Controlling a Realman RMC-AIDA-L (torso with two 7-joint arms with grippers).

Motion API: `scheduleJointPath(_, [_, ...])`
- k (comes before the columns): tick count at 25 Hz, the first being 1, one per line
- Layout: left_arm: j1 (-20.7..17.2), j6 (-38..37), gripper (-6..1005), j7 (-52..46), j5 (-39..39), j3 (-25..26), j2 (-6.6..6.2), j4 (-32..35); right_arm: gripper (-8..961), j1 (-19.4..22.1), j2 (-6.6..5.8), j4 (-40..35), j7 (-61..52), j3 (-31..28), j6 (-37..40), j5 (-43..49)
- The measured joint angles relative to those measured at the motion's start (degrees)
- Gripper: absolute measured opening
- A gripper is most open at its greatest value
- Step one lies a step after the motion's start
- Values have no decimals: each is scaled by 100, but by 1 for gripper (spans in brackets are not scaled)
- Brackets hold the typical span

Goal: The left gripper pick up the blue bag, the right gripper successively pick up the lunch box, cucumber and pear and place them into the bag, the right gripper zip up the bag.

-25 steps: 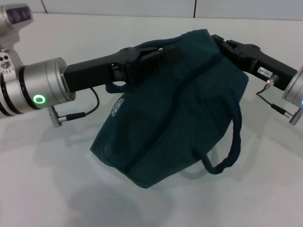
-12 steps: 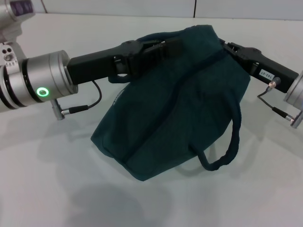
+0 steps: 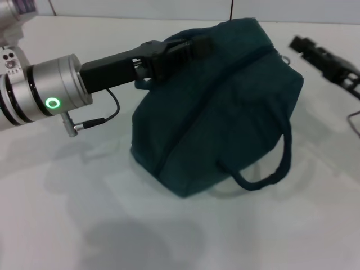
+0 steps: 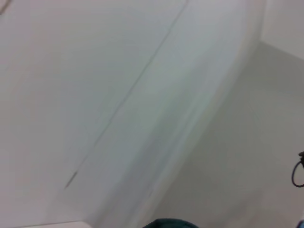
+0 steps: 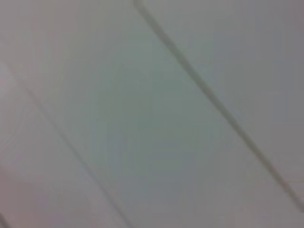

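Note:
The blue bag stands on the white table in the head view, its top closed and one loop handle hanging down its near side. My left gripper reaches in from the left and is shut on the bag's upper left edge, at the other handle. My right gripper is off to the bag's right, apart from it. A sliver of the bag shows in the left wrist view. The lunch box, cucumber and pear are out of view.
A cable hangs under the left wrist. The table's far edge meets a pale wall behind the bag. The right wrist view shows only a pale surface.
The right gripper has come off the bag's top right corner and drawn back to the right. The bag has shifted and turned a little on the table, with the left gripper still on it.

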State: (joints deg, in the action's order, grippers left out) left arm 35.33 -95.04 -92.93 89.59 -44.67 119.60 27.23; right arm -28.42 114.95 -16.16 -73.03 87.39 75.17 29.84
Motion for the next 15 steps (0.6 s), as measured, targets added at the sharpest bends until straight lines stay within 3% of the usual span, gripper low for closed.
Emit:
scheduleJointPath(2, [4, 112, 54, -2, 0, -17, 6, -3, 453, 65, -26, 0, 0, -102, 57, 6])
scheduleJointPath(3, [25, 198, 54, 1, 0, -31, 9, -20, 487, 226, -128, -1, -1, -295, 163, 15])
scheduleJointPath(7, [230, 502, 54, 64, 0, -52, 17, -259, 607, 471, -271, -1, -4, -554, 348, -1])
scheduleJointPath(11, [379, 727, 54, 209, -2, -91, 19, -439, 684, 609, -304, 14, -6, -807, 431, 10])
scheduleJointPath(15, [492, 949, 54, 274, -5, -109, 34, -580, 686, 643, -307, 29, 4, -901, 438, 12])
